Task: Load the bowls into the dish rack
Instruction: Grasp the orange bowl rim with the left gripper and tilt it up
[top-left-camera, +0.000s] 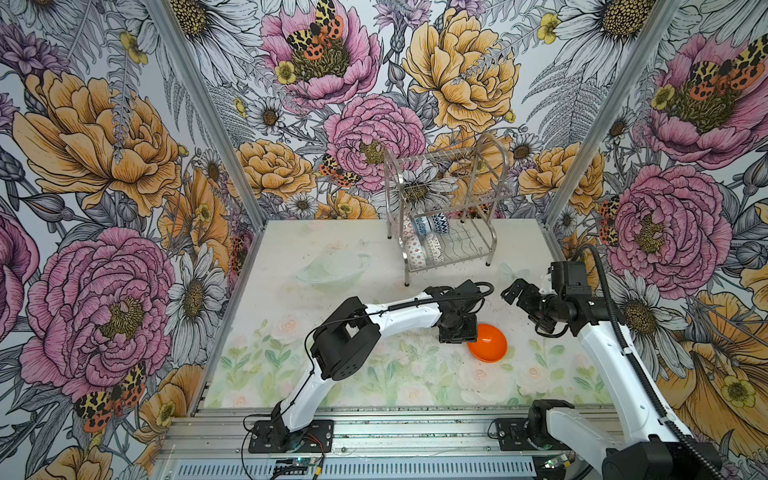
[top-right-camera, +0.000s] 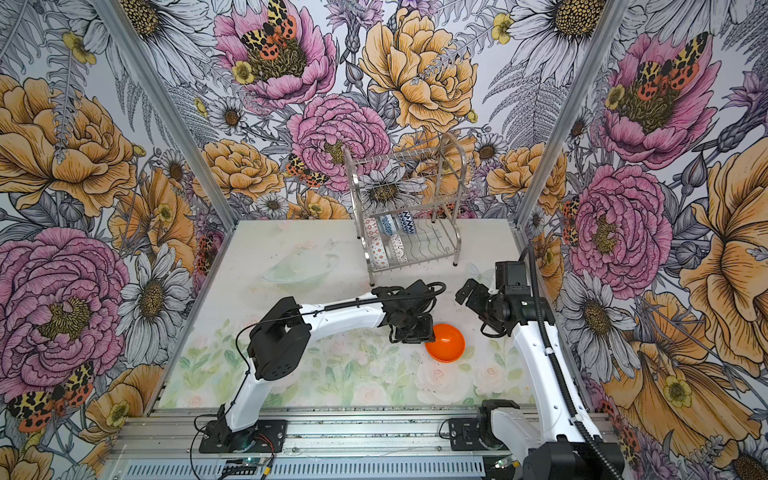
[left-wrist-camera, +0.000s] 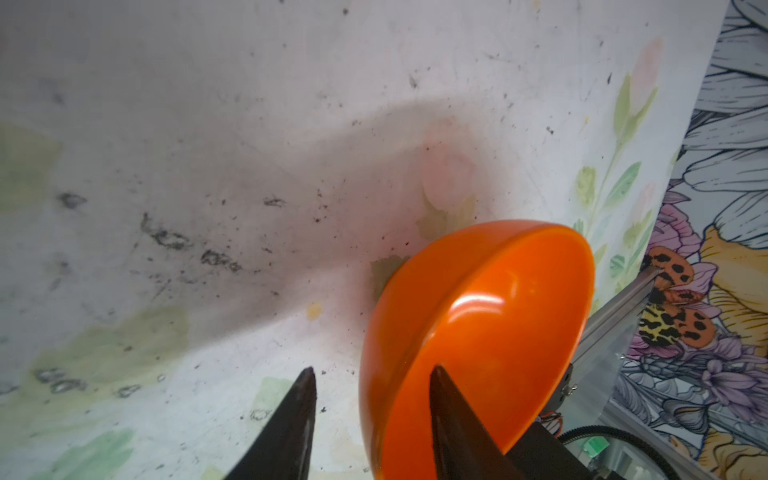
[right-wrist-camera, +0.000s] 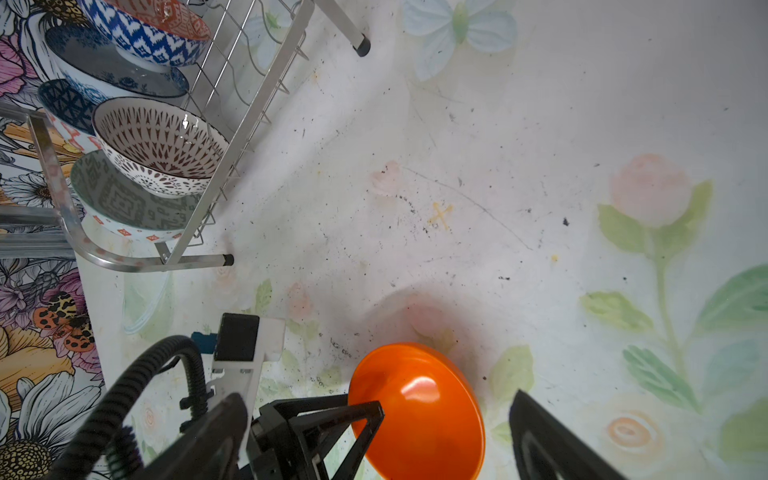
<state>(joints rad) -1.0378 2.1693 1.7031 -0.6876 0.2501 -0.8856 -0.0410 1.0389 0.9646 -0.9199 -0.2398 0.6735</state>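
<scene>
step: grasp | left gripper is straddling the orange bowl rim, jaws not yet pinching (one finger inside) | bowl is sitting tilted on the table, apart from the dish rack | advising: closing slowly and squarely, since the gloss looks slippery

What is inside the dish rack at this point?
Five patterned bowls stand on edge in the lower tier of the dish rack, bunched at one end. They overlap, so parts of the rear ones are hidden. The orange bowl is outside it.
</scene>
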